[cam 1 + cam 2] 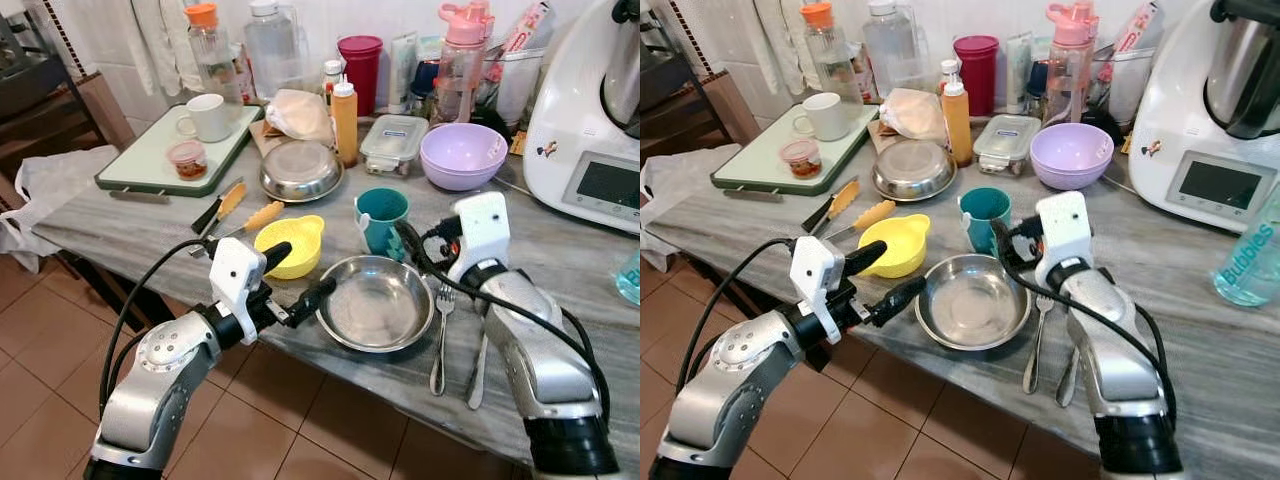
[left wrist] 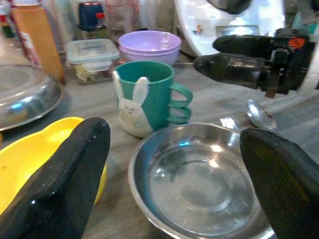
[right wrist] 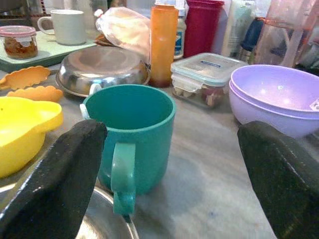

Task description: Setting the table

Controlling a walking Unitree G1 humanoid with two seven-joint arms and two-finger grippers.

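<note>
A round steel dish (image 1: 375, 302) lies near the front edge of the grey table (image 1: 120, 228). My left gripper (image 1: 298, 276) hovers at its left rim, open, with nothing between its fingers. Behind the dish stands a teal mug (image 1: 382, 218) with a rabbit on it, handle toward my right arm. My right gripper (image 3: 169, 144) is open just right of the mug, its fingers clear of the handle. A fork (image 1: 442, 335) and a spoon (image 1: 478, 365) lie right of the dish. A yellow bowl (image 1: 290, 245) sits to its left.
Further back are a purple bowl (image 1: 462, 155), a lidded container (image 1: 393, 143), an orange bottle (image 1: 344, 122), an upturned steel bowl (image 1: 301, 170) and a board (image 1: 150, 165) with a white mug. A white appliance (image 1: 585, 120) stands at the right. Tongs with orange tips (image 1: 240, 208) lie by the yellow bowl.
</note>
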